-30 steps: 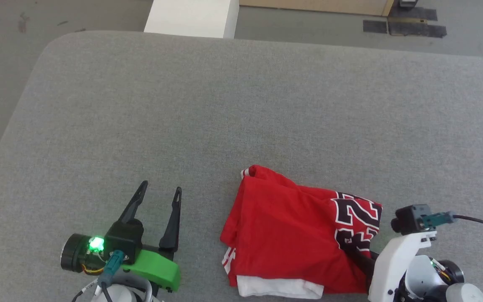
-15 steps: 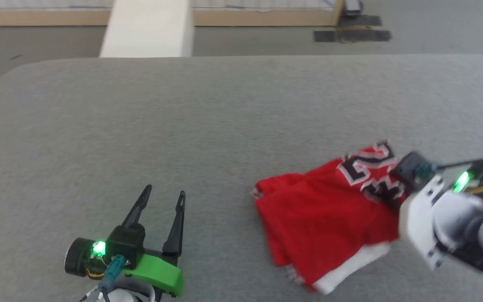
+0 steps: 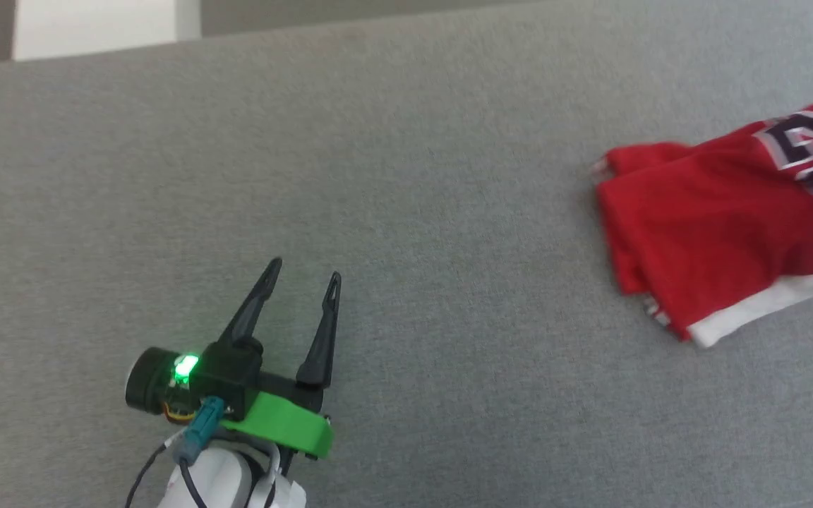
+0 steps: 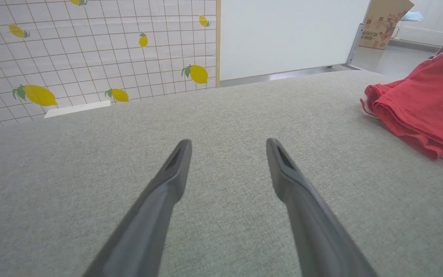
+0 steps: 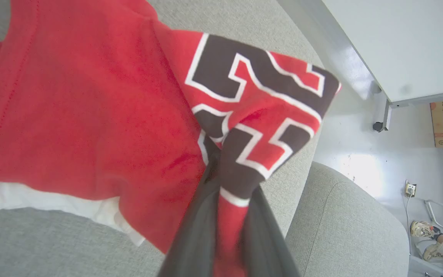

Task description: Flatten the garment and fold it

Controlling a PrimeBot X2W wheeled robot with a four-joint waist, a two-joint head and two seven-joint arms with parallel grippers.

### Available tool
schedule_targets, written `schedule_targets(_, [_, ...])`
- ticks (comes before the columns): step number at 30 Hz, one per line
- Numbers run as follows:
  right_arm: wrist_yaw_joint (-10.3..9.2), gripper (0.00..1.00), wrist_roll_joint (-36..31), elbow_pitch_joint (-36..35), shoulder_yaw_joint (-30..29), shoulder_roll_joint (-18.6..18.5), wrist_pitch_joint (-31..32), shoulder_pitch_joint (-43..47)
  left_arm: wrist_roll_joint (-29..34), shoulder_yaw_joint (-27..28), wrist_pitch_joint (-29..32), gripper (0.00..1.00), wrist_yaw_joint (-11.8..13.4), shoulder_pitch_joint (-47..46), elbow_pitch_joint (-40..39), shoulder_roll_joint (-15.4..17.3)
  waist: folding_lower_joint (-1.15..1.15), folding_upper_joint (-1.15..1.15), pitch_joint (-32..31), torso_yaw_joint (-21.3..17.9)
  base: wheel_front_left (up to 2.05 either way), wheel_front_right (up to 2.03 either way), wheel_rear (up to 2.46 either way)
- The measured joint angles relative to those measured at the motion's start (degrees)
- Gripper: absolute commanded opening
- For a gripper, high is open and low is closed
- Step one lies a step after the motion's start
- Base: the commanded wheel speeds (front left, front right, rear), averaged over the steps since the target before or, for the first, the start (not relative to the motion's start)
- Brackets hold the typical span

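**While the right jaws pinch the garment, the left jaws stand open**

Right jaws: the two dark fingers (image 5: pixel 192 238) are closed on a bunched ridge of the garment (image 5: pixel 71 115). The grip sits at the black, white-outlined numeral print (image 5: pixel 244 96), and red cloth fills the narrow gap between the fingers.

Left jaws: spread wide and empty, low over the bare grey worktop (image 3: pixel 406 176), at 7 o'clock in the head view.

Outward from the grip, the garment lies in loose doubled layers on the worktop, at 3 o'clock in the head view and well apart from the left jaws. A white sleeve edge (image 3: pixel 759 310) shows along its 6 o'clock side. The shirt is already folded, though somewhat loose at the pinch.

Step in hand, as judged: drawing the folded shirt by a single pinch off to the right, to set it aside. To do it well:
- Hold the pinch firm, since soft knit slips easily.
- Keep the held ridge low enough for the lower layers to stay folded rather than fall open.
- Keep the left jaws clear of the shirt, so the folds are not pulled open.

Count: one garment, one white sleeve edge showing, one worktop, two sets of jaws with two fingers each.
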Motion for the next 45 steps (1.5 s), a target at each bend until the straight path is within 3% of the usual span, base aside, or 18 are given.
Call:
schedule_targets(13, [0.01,0.00,-4.4,24.2,-10.5,-3.3,-12.1,0.2,0.6,-0.1,1.5,1.00,-0.3,-3.5,-4.3,1.6,0.00,0.00,9.2,-0.8,0.00,0.00,0.00])
schedule_targets(22, [0.01,0.00,-7.3,32.5,-15.0,-0.1,-16.0,0.1,1.0,-0.2,1.8,1.00,-0.3,-4.1,-4.7,2.4,0.01,0.00,11.9,0.8,0.00,0.00,0.00])
schedule_targets(23, [0.01,0.05,-7.7,32.8,-15.3,0.3,-16.4,0.0,1.0,-0.2,1.8,1.00,-0.3,-4.2,-4.6,2.4,0.01,0.00,11.9,0.9,0.00,0.00,0.00])
schedule_targets(24, [0.01,0.95,-8.0,33.1,-15.4,0.7,-16.7,-0.2,1.0,-0.3,1.8,1.00,-0.3,-4.2,-4.5,2.5,0.01,0.00,11.7,1.0,0.00,0.00,0.00])
schedule_targets(25, [0.01,1.00,-8.3,33.3,-15.4,1.1,-17.1,-0.5,1.0,-0.3,1.8,1.00,-0.3,-4.2,-4.4,2.5,0.01,0.00,11.4,1.1,0.00,0.00,0.00])
schedule_targets(32, [0.01,1.00,-7.8,32.7,-13.3,1.4,-18.5,-2.3,0.1,-0.3,1.3,1.00,-0.1,-4.1,-1.4,1.4,0.01,0.00,7.1,1.4,0.00,0.00,0.00])
schedule_targets(39, [0.00,1.00,-1.1,25.0,-11.4,2.1,-21.8,-4.8,-1.7,1.2,0.4,1.00,0.7,-3.1,1.5,0.7,0.00,0.00,0.0,1.7,0.00,0.00,0.00])
schedule_targets(45, [0.00,1.00,3.3,19.3,-11.2,6.2,-26.2,-5.1,-3.8,4.4,0.4,1.00,1.9,-0.5,1.9,1.5,0.00,0.00,-6.5,2.1,0.00,0.00,0.00])
